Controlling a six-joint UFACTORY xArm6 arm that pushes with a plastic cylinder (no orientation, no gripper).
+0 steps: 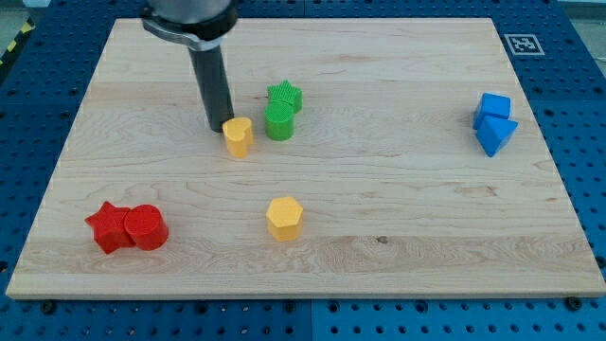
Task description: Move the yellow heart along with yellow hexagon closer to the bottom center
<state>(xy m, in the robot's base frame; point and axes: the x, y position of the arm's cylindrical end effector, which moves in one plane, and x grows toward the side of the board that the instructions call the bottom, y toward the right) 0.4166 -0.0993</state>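
Note:
The yellow heart sits on the wooden board left of centre in the upper half. The yellow hexagon lies below it, near the bottom centre. My tip stands just at the heart's upper left, touching or nearly touching it. The dark rod rises from there toward the view's top.
A green star and a green cylinder sit together just right of the heart. A red star and a red cylinder lie at the bottom left. Two blue blocks sit at the right edge.

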